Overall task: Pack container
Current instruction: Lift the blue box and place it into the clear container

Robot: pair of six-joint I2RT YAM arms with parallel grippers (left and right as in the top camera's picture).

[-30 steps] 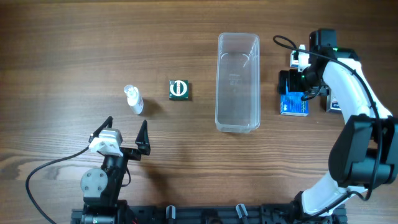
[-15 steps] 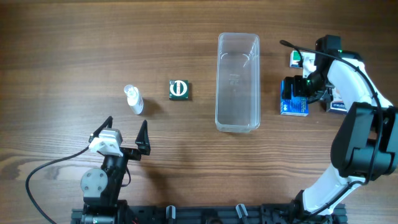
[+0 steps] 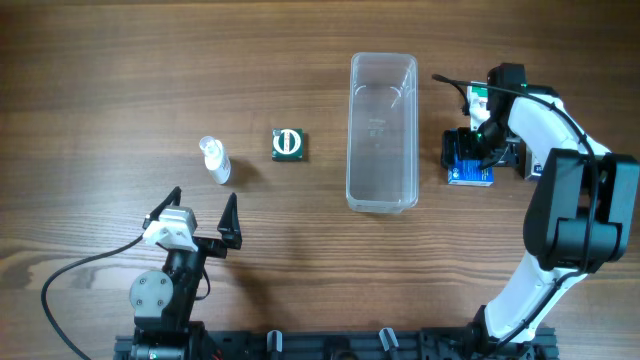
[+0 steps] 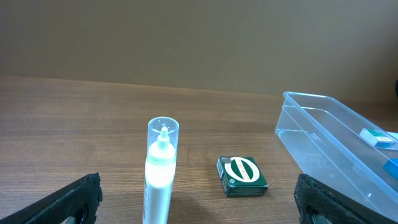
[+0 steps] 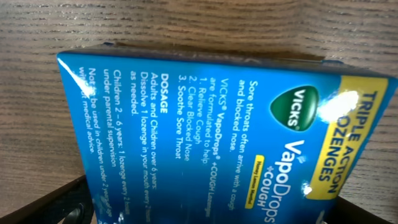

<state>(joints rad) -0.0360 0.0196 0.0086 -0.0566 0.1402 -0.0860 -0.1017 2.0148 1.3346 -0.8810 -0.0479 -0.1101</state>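
The container (image 3: 382, 132), a long clear plastic tub, stands empty at the table's middle; its far end shows in the left wrist view (image 4: 329, 143). My right gripper (image 3: 470, 150) is open and low over a blue Vicks VapoDrops box (image 3: 470, 174) lying just right of the tub. In the right wrist view the box (image 5: 211, 112) fills the frame and lies between my fingers (image 5: 214, 214). My left gripper (image 3: 196, 228) is open and empty near the front left (image 4: 202, 208).
A small clear bottle (image 3: 214, 160) (image 4: 160, 174) and a green box (image 3: 289, 144) (image 4: 242, 176) sit left of the tub. A white and green box (image 3: 478, 95) and a white and blue box (image 3: 536, 170) lie near the right arm.
My right gripper has moved down, settling over the blue box. The box, the tub and the left arm have not moved.
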